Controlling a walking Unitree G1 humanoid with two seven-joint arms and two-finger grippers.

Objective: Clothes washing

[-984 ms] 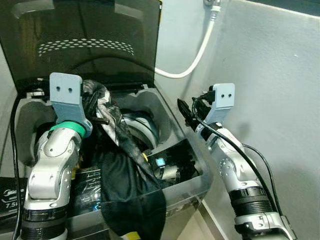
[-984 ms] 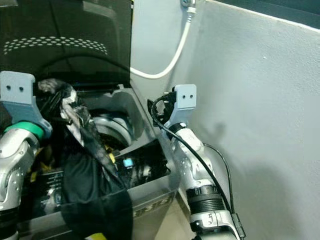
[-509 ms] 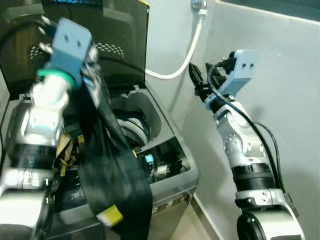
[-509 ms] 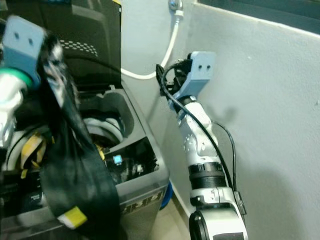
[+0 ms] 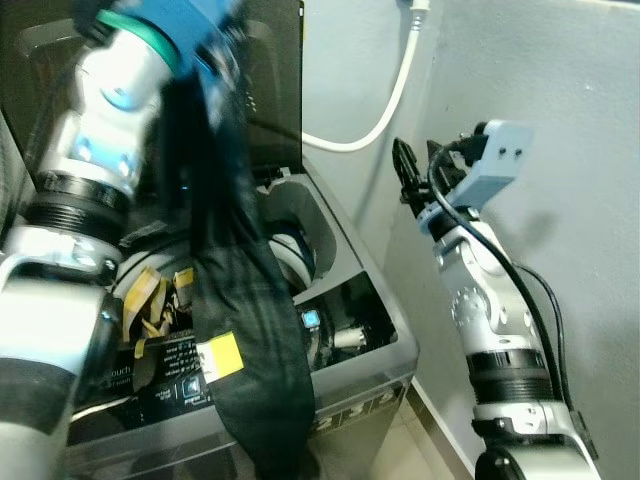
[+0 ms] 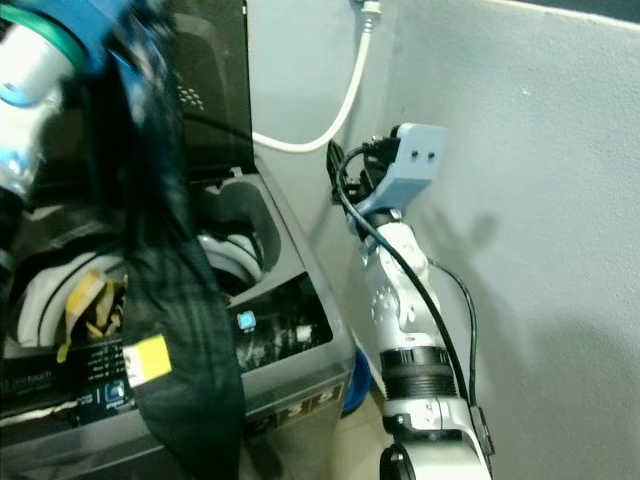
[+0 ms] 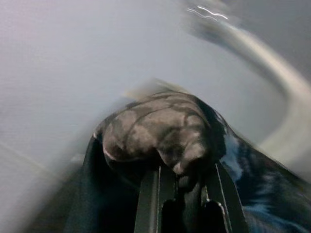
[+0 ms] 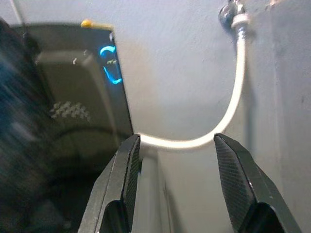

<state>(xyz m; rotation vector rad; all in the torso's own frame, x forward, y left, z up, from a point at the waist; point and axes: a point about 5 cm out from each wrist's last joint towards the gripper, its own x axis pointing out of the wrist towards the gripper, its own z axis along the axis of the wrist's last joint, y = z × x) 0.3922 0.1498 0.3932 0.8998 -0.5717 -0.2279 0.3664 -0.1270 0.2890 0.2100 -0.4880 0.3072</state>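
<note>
I am loading the washer [image 5: 370, 345]. My left gripper [image 7: 181, 191], raised high above its open tub, pinches a bunch of the dark garment [image 5: 245, 340], which hangs down over the washer's front edge. Next I judge it must swing over the tub and drop. My right gripper [image 8: 180, 194] waits beside the washer, fingers spread, facing the white hose [image 8: 228, 121]. The tub's depths are hidden behind the cloth.

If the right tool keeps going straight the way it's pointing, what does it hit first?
Probably the white hose, which crosses the gap between the open right tool's fingers, with the grey wall behind it. Depth is unclear, so it could be well ahead.
</note>
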